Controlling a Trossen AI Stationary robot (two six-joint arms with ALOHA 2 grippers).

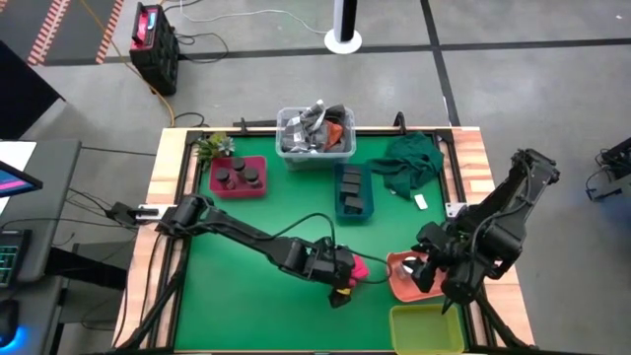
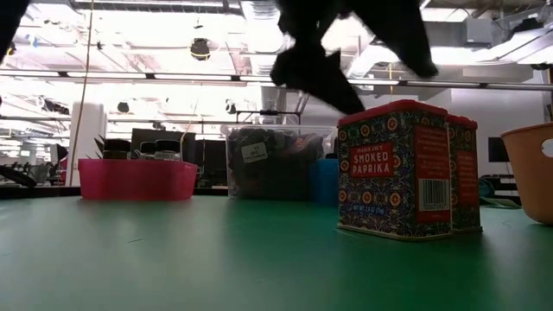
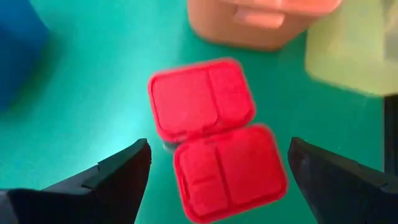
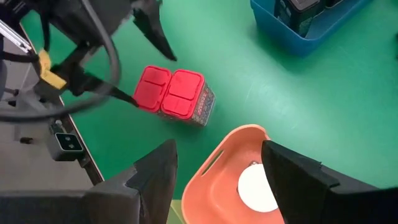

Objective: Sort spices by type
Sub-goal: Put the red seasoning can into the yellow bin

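Observation:
Two smoked-paprika tins with bright pink-red lids [image 3: 214,134] stand side by side, touching, on the green mat; they also show in the low view [image 2: 393,168] and the high view [image 1: 357,266]. My left gripper [image 3: 217,180] hangs open just above them, one finger on either side, touching neither. My right gripper [image 4: 230,180] is open above the orange tray [image 4: 217,168], which holds a white-capped round jar [image 4: 258,190]. Dark round jars stand in the pink tray [image 1: 237,177]. Dark grey boxes stand in the blue tray [image 1: 353,192].
A yellow tray [image 1: 424,330] sits at the near right edge beside the orange one. A clear bin of clutter [image 1: 315,133] stands at the far middle, a green cloth [image 1: 409,163] at the far right and a small plant [image 1: 212,148] at the far left.

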